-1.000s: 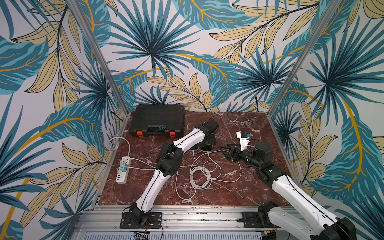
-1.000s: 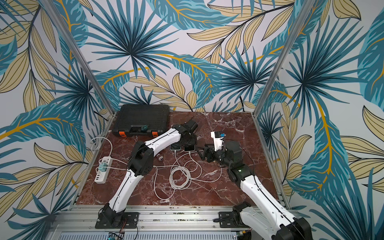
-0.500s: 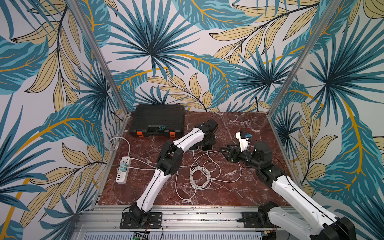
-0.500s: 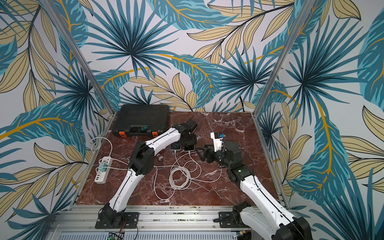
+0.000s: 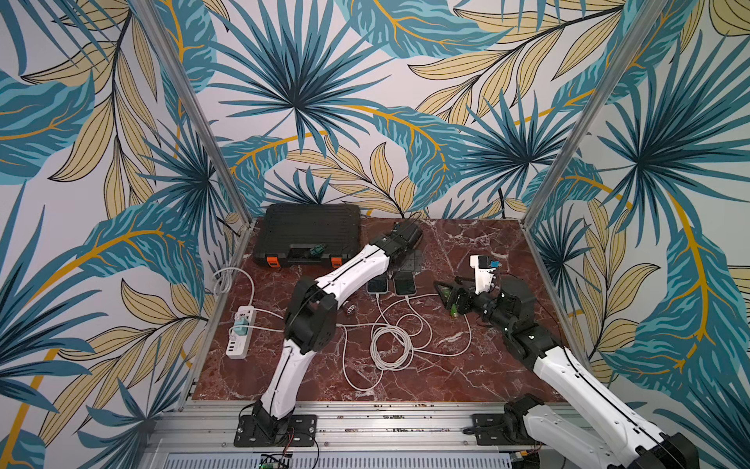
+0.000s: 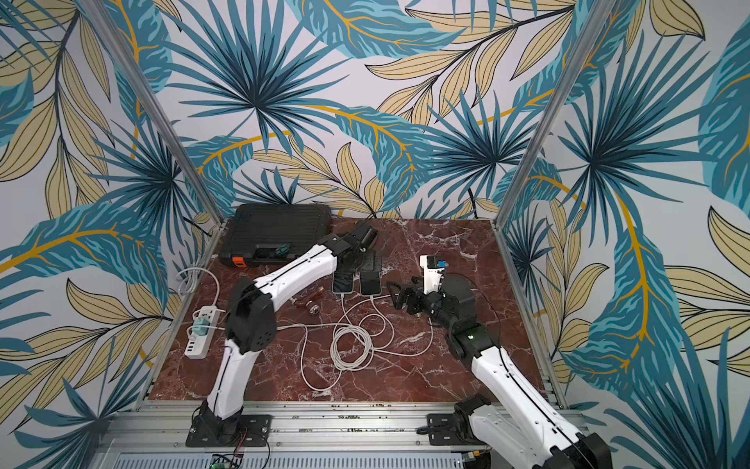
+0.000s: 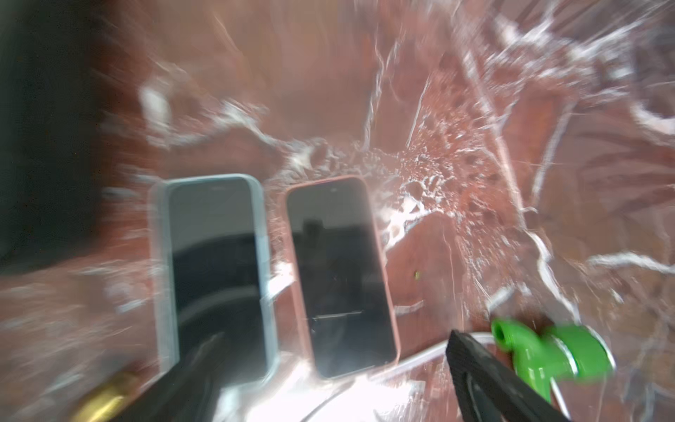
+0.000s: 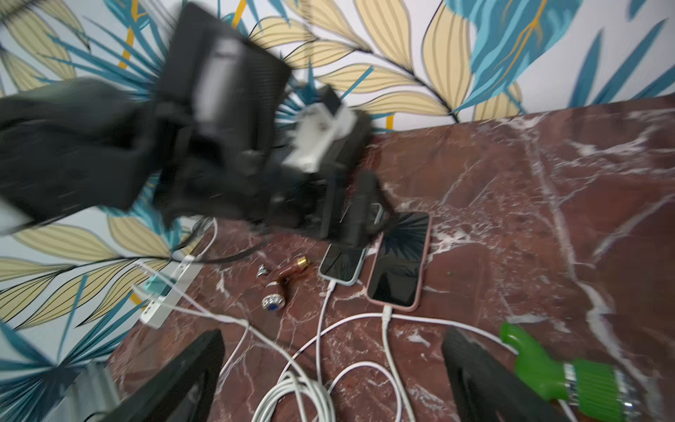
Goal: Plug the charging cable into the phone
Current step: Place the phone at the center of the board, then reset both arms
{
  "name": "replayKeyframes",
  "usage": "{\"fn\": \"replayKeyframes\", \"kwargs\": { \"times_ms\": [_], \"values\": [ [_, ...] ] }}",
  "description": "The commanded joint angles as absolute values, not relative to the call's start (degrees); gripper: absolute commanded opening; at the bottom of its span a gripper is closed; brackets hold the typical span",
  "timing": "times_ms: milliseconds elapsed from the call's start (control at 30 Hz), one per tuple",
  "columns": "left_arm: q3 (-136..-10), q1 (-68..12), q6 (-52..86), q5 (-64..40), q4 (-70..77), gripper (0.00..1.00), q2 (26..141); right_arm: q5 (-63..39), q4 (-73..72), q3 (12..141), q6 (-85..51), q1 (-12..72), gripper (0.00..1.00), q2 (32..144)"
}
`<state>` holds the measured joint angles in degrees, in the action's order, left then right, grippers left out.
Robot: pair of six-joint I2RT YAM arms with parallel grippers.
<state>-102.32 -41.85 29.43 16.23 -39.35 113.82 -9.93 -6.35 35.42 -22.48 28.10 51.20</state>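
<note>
Your 2 phones lie side by side mid-table, the blue-cased phone [image 8: 343, 268] and pink-cased phone [image 8: 398, 261], each with 1 of 2 white cables [image 8: 387, 329] plugged in. Your left gripper [image 7: 336, 336] and right gripper [image 8: 332, 332] both gape wide, holding nothing. 1 power strip [image 5: 237, 345] lies at the table's left edge.

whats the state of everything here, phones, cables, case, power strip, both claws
blue phone, face up, screen dark, white cable plugged in
pink phone, face up, screen dark, second cable plugged in
black case, shut
power strip, teal adapter plugged in
left claw, open, holding nothing
right claw, open, holding nothing
</note>
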Motion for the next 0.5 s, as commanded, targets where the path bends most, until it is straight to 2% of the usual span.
{"fn": "replayKeyframes", "kwargs": {
  "times_ms": [0, 67, 100, 233, 333, 467],
  "values": [
    [-76.9, -48.2, 9.9, 32.5, -11.8, 1.00, 83.7, 8.2, -9.5, 34.0, -19.5, 28.0, 0.99, 48.5],
    [-57.8, -47.7, 5.3, 38.9, 4.3, 1.00, 68.9, 21.6, -10.5, 31.2, -18.4, 28.0, 0.99, 47.2],
    [-50.4, -46.4, 4.0, 40.3, 7.4, 1.00, 62.4, 26.3, -11.3, 29.3, -17.5, 28.0, 0.99, 46.4],
    [-31.4, -35.0, 5.1, 41.3, 1.6, 1.00, 42.5, 40.8, -20.9, 18.0, -11.9, 28.0, 0.99, 43.1],
    [-20.9, -30.1, 4.2, 40.7, 3.3, 1.00, 36.4, 45.1, -30.2, 10.7, -6.2, 27.9, 0.99, 43.8],
    [-14.1, -25.9, -1.0, 37.9, 16.9, 1.00, 38.7, 48.1, -45.0, 5.4, -2.8, 25.4, 0.99, 54.4]
  ]
}}
